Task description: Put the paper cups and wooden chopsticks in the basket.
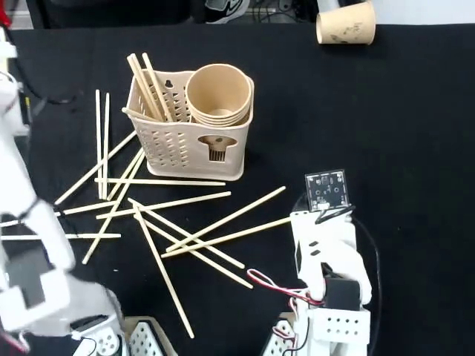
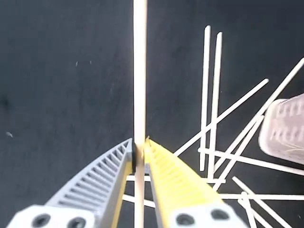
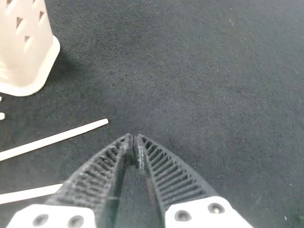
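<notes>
Chopstick status, inspector?
Your left gripper pinches it between the fingertips; it runs straight out above the black table.
And the right?
Your right gripper: pressed together on nothing, near the basket foot. Stacked paper cups stand inside; loose chopsticks lie scattered beside it; one cup lies at the far edge. Open cloth lies between.
</notes>
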